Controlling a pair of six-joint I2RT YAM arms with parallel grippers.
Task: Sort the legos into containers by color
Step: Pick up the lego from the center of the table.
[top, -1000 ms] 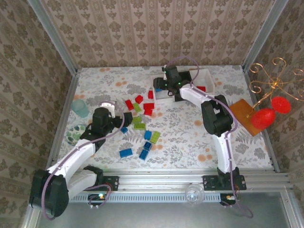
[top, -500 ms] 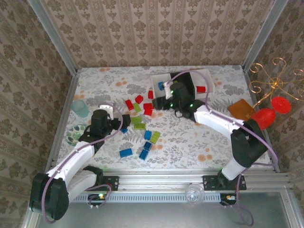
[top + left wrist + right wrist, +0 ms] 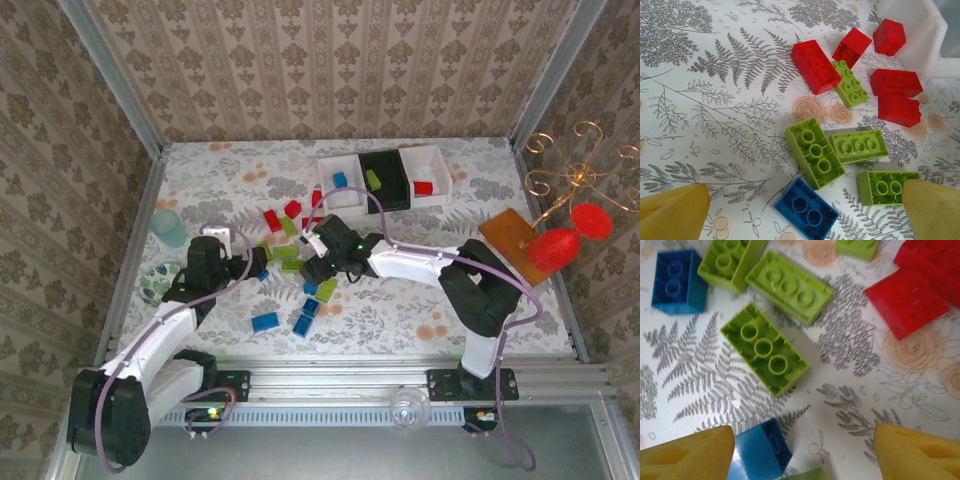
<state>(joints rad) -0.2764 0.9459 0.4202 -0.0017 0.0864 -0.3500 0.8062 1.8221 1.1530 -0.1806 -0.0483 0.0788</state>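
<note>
Legos (image 3: 296,262) lie loose mid-table (image 3: 400,310); one blue, one green and one red sit in the containers (image 3: 425,165) at the far edge. Right gripper (image 3: 802,450) has swung back from the containers and hangs over the pile, fingers apart, empty. Left gripper (image 3: 802,212) has shifted slightly, wide open, empty.

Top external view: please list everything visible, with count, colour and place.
trays: three, white, black, white, joined at the far edge
sorted bricks: three; blue in left tray, green in black, red in right
loose bricks: red, green, blue, table centre; count unclear
cup: one, pale teal, left edge
dish: one, green-patterned, near the cup
block: one, orange, right side
ornaments: two, red, on gold wire, right edge
left arm: white-black, jaws open over loose bricks
right arm: white-black, jaws open over loose bricks
</note>
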